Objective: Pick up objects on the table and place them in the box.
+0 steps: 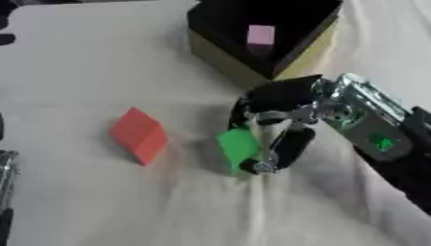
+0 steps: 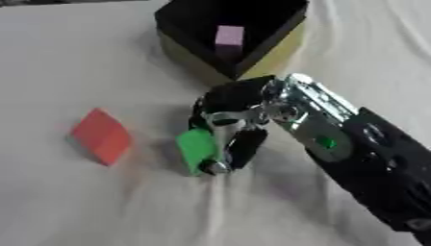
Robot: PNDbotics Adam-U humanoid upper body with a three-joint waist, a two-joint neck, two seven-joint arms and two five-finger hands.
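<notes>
Down on the cloth (image 1: pixel 84 72), my right hand (image 1: pixel 273 103) curls round the green block (image 1: pixel 235 148); lifting straight up should clear the box (image 1: pixel 223 55) wall.

No text, label or number can be read anywhere.

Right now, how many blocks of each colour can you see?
Red block on the table: 1
Green block, with the right hand curled round it: 1
Pink block inside the box: 1
Total: 3 blocks
</notes>
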